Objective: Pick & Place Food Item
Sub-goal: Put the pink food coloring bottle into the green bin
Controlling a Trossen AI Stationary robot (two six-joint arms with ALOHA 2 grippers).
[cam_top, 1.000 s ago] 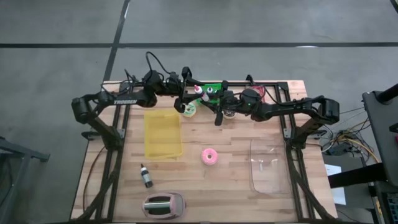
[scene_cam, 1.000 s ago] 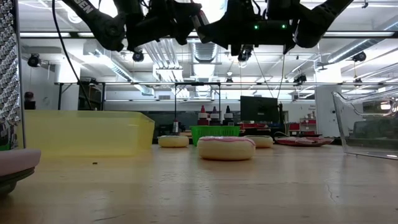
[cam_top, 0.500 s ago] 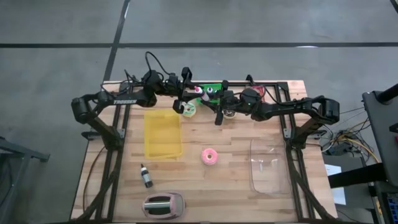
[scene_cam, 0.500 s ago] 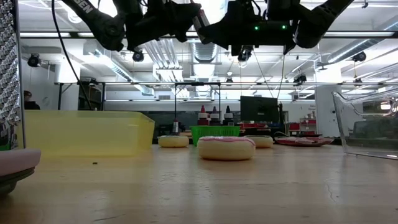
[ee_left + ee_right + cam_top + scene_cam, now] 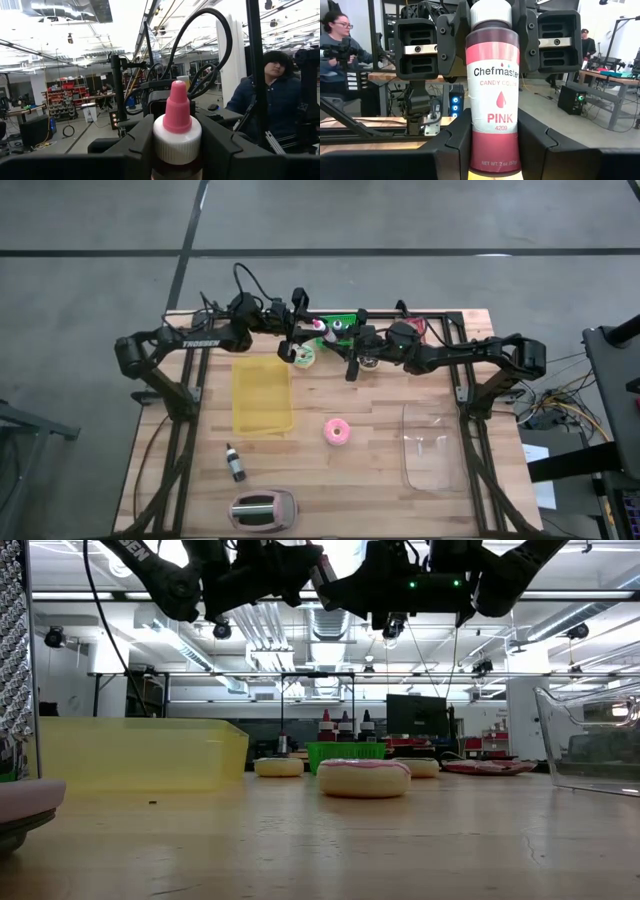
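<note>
The pink colour bottle (image 5: pixel 490 100) is off the table, held in the air above the left part of the green basket (image 5: pixel 343 320). I have it in both pincers at once. My right pincer (image 5: pixel 490 145) is closed round the lower body, fingers pressed to either side of the label. My left pincer (image 5: pixel 177 150) is closed round the top end, fingers snug against the white collar under the pink nozzle (image 5: pixel 177 107). Neither pair of fingers is wide apart; the bottle's own width is what sets the gap.

I judge the double hold to be a hand-over, or a steadying grip. With one pincer at each end, the bottle cannot swing or slip while one side takes the weight from the other. Which pincer gives and which receives I cannot tell.

My arms reach in from opposite sides and meet head-on above the basket, wrists roughly level, each pincer pointing at the other. In the right wrist view the left pincer's face fills the space behind the bottle. In the low view both arms hang high, well clear of the tabletop.

Farther from the basket lie the pink doughnut (image 5: pixel 337 431), the yellow tray (image 5: pixel 262 395) and the clear tub (image 5: pixel 432 448), all apart from my arms.
</note>
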